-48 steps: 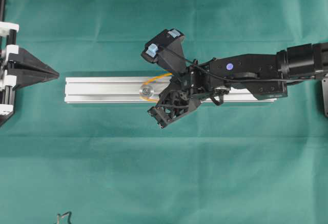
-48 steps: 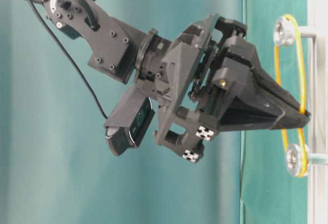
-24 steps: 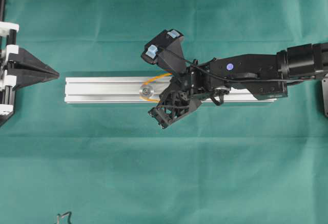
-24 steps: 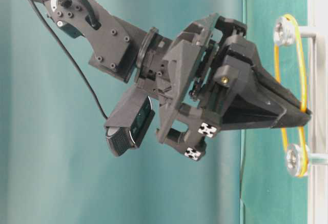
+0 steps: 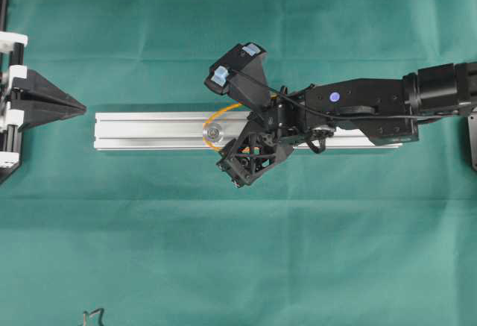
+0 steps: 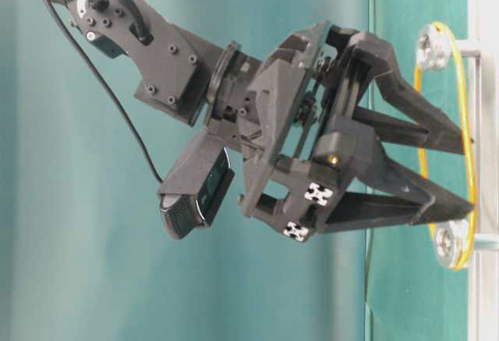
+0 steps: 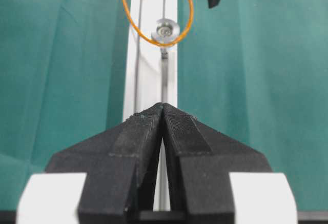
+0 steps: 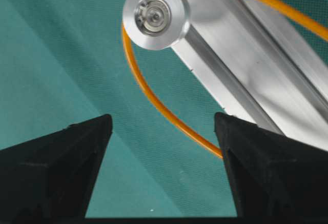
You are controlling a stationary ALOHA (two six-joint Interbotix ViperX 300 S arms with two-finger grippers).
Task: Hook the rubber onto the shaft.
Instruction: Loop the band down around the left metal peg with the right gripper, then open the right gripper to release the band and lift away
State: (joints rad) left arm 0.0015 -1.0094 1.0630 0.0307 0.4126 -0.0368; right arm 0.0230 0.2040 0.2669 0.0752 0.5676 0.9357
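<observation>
Two shafts [image 6: 431,47], one rubber [image 6: 465,107]

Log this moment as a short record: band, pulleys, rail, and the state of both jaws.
rubber band: orange loop, around both pulleys in the table-level view
near pulley: silver, band curves around it
far pulley: band around it
aluminium rail: lying on green cloth
right gripper: jaws wide open, band not pinched
left gripper: jaws closed, empty, short of the rail's end

My right arm [image 5: 373,110]: matte black links, round blue dot on top, black cable [image 6: 93,76] looping to the wrist camera [image 6: 195,193]. Screw heads stud the wrist housing. Right pincer [image 6: 456,177]: tapered black fingers [image 6: 405,111], two checkered markers, one brass screw.
</observation>
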